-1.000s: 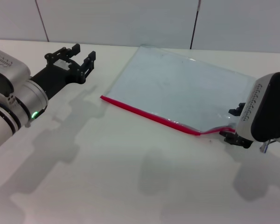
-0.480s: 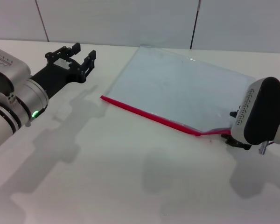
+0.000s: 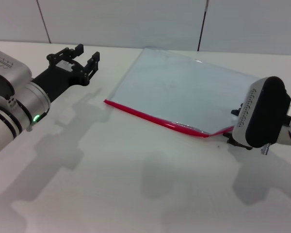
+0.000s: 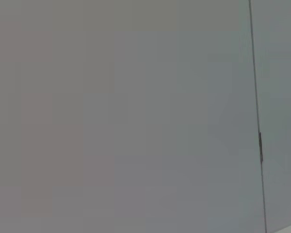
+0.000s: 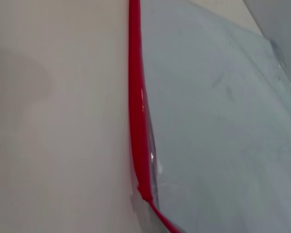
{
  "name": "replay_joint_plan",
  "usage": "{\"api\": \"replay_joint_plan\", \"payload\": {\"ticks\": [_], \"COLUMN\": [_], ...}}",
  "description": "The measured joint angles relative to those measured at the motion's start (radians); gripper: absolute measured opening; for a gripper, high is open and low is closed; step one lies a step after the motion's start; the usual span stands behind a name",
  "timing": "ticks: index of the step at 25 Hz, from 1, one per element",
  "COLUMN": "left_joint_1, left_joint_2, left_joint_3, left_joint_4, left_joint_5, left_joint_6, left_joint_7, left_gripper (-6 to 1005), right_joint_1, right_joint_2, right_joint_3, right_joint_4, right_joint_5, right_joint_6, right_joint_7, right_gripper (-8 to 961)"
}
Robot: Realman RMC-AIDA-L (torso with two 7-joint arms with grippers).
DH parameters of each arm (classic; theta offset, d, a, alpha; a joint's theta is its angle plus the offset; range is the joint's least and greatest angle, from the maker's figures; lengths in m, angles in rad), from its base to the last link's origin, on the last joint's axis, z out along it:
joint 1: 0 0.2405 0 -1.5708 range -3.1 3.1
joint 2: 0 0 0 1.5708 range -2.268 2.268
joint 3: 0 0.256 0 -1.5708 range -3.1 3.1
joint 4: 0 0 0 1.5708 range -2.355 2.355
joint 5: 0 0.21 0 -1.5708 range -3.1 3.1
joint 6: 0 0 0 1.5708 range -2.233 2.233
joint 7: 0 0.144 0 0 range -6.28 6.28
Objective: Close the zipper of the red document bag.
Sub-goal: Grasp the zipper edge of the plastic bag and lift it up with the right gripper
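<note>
The red document bag (image 3: 184,90) lies flat on the white table, a clear bluish pouch. The zipper (image 3: 150,118) is the red strip along its near long edge. At the right end this strip kinks and rises off the table into my right gripper (image 3: 231,137), which is part open; the wrist body hides most of the fingers. The right wrist view looks along the zipper (image 5: 136,111), beside the clear bag (image 5: 218,121), and shows no fingers. My left gripper (image 3: 87,53) hovers open to the left of the bag, apart from it.
The white table (image 3: 111,184) is bare in front of the bag and between the arms. A grey panelled wall (image 3: 136,19) stands behind the table. The left wrist view shows only that wall (image 4: 136,116) and one vertical seam.
My right gripper has slid left along the red edge, and the lifted end of the strip is shorter. The left arm has not moved.
</note>
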Motion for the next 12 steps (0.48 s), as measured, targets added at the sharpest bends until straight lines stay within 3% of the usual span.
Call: {"api": "replay_joint_plan", "payload": {"ticks": [4,12], "left_joint_1": [-0.001,-0.003], "left_joint_2": [0.0,-0.001], "left_joint_3": [0.0,0.002], "left_joint_4": [0.0,0.0], "left_joint_5": [0.0,0.0], "left_joint_6": [-0.001,-0.001], "left_joint_7": [0.0,0.0], "left_gripper": [464,464], "right_joint_1": [0.019,0.052], "right_joint_2": [0.0,0.0], "right_joint_3": [-0.001,-0.002], "right_joint_4": [0.025,0.076], "right_joint_5": [0.001,0.001], "right_joint_6": [0.0,0.005], "right_joint_7": [0.009,0.03], "right_gripper": [604,440]}}
